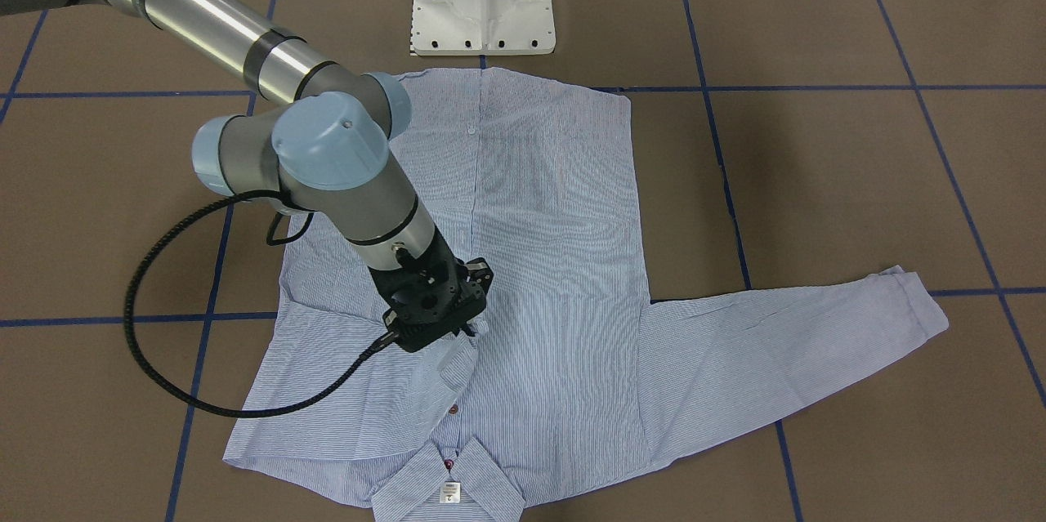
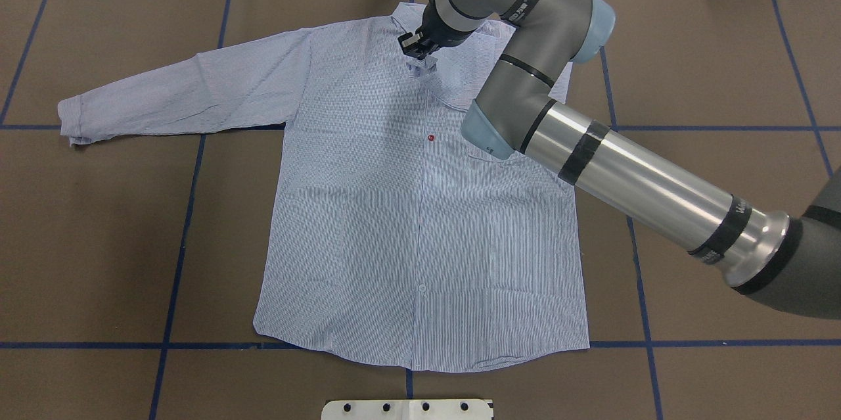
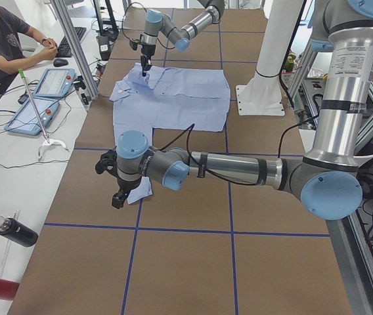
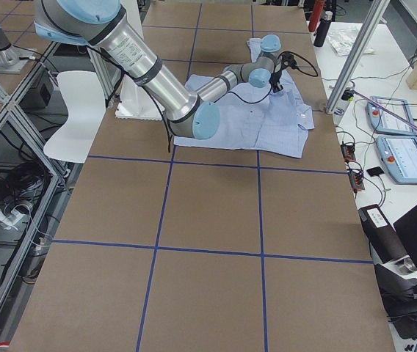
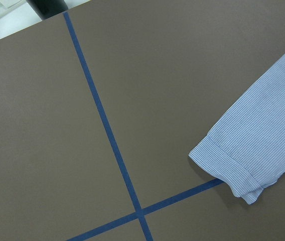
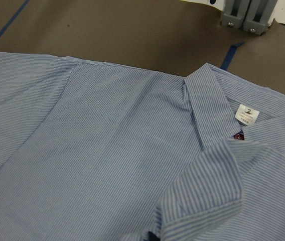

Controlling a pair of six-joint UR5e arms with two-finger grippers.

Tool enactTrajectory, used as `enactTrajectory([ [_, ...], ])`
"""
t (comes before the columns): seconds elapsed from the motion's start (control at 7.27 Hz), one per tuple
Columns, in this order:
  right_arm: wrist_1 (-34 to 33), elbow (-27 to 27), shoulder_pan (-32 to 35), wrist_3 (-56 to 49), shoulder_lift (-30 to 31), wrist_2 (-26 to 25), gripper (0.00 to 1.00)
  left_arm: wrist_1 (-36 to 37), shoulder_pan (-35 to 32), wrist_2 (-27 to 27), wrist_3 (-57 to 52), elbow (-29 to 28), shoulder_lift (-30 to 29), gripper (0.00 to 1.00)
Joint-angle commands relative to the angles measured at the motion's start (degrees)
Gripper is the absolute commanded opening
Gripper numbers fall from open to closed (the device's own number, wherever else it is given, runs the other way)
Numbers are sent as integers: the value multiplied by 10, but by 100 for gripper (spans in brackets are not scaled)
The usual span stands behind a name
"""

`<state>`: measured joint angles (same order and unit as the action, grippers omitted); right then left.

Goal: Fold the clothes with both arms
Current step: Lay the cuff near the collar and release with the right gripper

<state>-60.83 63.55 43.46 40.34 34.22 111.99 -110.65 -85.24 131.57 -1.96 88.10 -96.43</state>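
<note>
Pinching the cuff (image 2: 422,67) of the limp, light shirt (image 2: 394,210), our right gripper (image 2: 419,53) holds it near the collar (image 1: 490,481), toward the table's (image 2: 690,45) far edge. Our left gripper is empty; we cannot tell whether it is open or closed. We'd hold such cloth at its edges.

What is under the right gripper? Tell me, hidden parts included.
A sleeve cuff, folded onto the shirt front near the collar. The cuff covers the button strip there, and the shirt covers the table beneath. The right gripper pinches the cuff.
</note>
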Motion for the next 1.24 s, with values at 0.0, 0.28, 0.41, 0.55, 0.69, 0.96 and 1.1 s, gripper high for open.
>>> enactTrajectory([
  [0.0,19,-82,-28,0,-37,-59,0,0,2,-1,4,-3,-3,100],
  [0.28,73,-120,-56,1,-54,-129,99,0,2,0,14,-1,-5,100],
  [0.41,72,-136,-67,2,-79,-156,100,0,2,0,14,-1,-5,100],
  [0.55,72,-146,-67,10,-93,-158,100,0,2,0,17,-1,-4,100],
  [0.69,72,-146,-66,23,-98,-158,99,0,3,0,18,-1,-4,100],
  [0.96,70,-146,-65,33,-93,-167,99,0,3,0,18,-1,-3,100],
  [1.1,69,-136,-52,65,-84,-165,99,0,6,0,20,-1,-4,100],
])
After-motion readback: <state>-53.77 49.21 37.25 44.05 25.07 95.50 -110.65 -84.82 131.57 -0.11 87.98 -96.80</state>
